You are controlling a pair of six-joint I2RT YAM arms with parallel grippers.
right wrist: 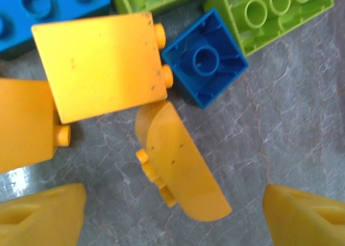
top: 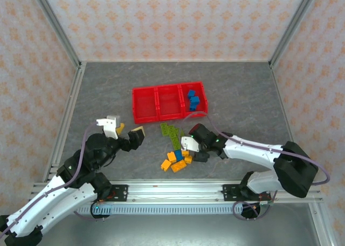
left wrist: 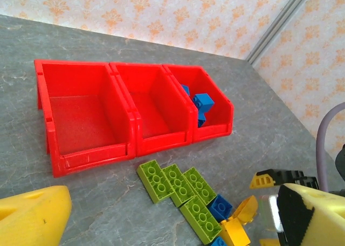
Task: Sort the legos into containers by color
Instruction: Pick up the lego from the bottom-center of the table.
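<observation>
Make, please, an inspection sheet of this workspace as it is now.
Surface: grey marbled table top, no spill.
Job's things: red plastic three-compartment tray, small blue plastic bricks in its right compartment, other two empty; loose green, blue and orange-yellow bricks in front.
Clutter: nothing seen.
End effectors: left end effector open, empty; right end effector open, astride orange-yellow curved brick.
Cables: lilac cable on each arm, right one arching near tray.
Surroundings: patterned walls, aluminium frame posts.
</observation>
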